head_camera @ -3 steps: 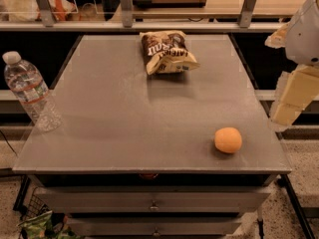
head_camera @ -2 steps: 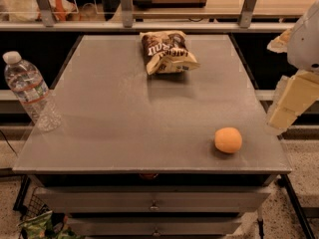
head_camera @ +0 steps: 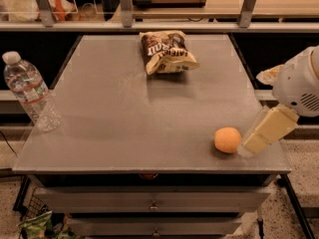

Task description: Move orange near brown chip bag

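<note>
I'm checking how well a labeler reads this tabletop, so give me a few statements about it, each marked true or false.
1. The orange lies near the front right corner of the table. True.
2. The orange touches the brown chip bag. False: they are far apart; the bag is at the back edge.
3. The gripper is just right of the orange. True.
4. The water bottle lies on its side. False: it stands upright at the left edge.
</note>
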`<action>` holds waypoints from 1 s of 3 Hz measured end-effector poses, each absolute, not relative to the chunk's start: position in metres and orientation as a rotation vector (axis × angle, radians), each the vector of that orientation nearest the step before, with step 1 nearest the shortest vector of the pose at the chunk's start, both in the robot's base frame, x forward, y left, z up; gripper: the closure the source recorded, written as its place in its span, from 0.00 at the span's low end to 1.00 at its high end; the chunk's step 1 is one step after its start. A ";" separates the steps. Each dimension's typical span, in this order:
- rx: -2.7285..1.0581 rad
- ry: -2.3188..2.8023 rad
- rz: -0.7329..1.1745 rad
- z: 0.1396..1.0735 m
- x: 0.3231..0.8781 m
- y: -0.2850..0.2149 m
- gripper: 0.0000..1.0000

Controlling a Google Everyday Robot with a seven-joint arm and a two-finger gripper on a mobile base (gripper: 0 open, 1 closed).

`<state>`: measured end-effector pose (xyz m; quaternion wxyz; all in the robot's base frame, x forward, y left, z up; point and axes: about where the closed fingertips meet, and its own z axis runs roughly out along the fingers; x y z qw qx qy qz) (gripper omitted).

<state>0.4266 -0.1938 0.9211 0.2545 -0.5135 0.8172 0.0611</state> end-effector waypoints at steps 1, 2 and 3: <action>-1.353 2.192 0.219 0.894 0.434 -0.184 0.00; -1.344 2.181 0.250 0.868 0.429 -0.176 0.00; -1.355 2.180 0.266 0.864 0.423 -0.173 0.00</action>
